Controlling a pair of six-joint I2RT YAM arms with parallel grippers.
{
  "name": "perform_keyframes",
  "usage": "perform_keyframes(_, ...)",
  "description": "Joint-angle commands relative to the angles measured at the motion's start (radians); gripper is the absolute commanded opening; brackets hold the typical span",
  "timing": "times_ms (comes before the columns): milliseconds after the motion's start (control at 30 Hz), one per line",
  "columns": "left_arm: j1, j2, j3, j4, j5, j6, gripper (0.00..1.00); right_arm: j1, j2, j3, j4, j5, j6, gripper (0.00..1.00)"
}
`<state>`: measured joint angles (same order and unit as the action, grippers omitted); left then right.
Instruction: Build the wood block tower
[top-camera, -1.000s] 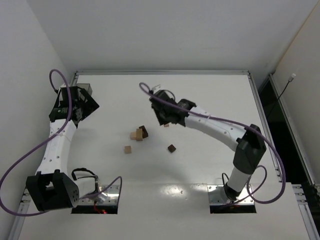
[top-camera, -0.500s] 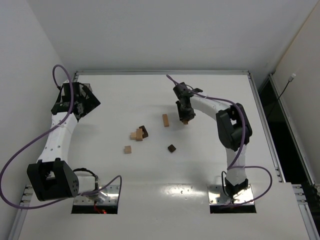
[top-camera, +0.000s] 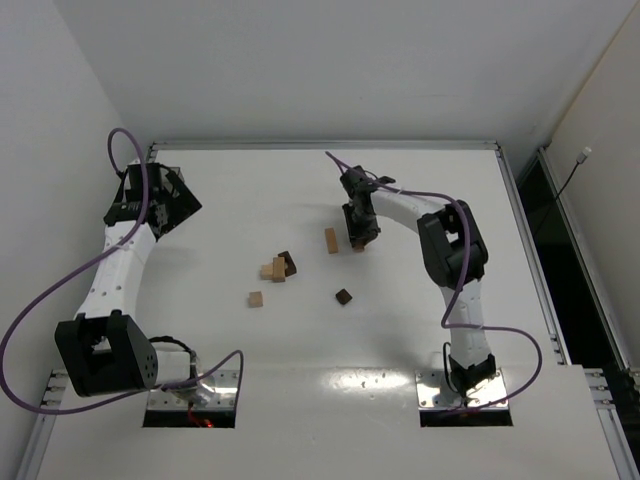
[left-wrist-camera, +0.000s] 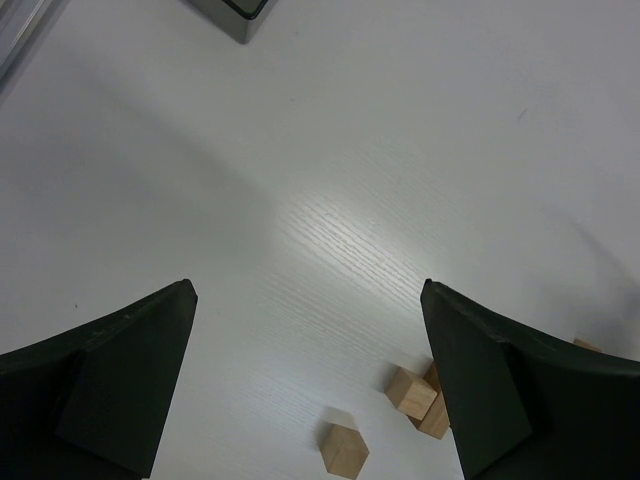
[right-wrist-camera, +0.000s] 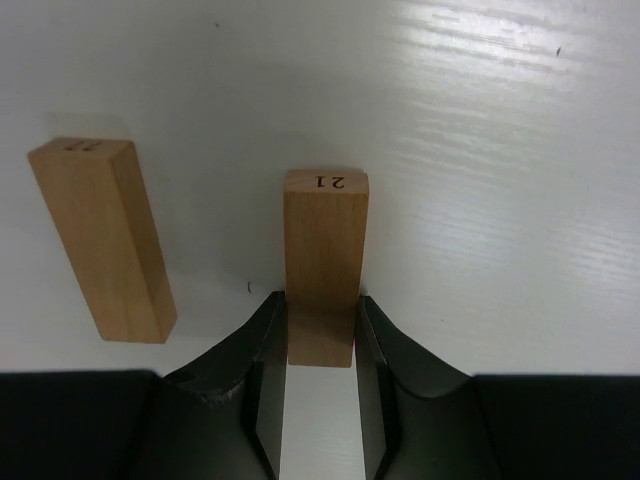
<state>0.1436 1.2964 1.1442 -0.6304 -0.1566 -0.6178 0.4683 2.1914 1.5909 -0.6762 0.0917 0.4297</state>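
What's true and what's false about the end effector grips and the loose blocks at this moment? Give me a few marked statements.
1. The right end effector is shut on a tan bar. True.
2. The left end effector holds a block. False: it is open with nothing between its fingers.
3. A second tan bar lies on the table, apart from the gripped one. True.
4. Every block is already in one stack. False: a tan cube and a dark cube lie loose, apart from the small cluster.
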Motion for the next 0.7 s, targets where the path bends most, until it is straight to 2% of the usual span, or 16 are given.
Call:
perform_keyframes(0, -0.006, 0.004, 0.042, 0.026, -0.006, 0.001, 0.94, 0.004, 0.017, 0.046, 0.018, -0.035, 0.007, 0.0)
perform_keyframes(233, -0.006, 0.014, 0.042, 0.026, -0.006, 0.001, 0.94, 0.036, 0.056, 0.107, 0.018, -0.067, 0.017, 0.0)
perform_keyframes(667, -0.006, 0.014, 0.042, 0.035, -0.006, 0.001, 0.94, 0.064, 0.047, 0.067, 0.018, -0.058, 0.044, 0.0)
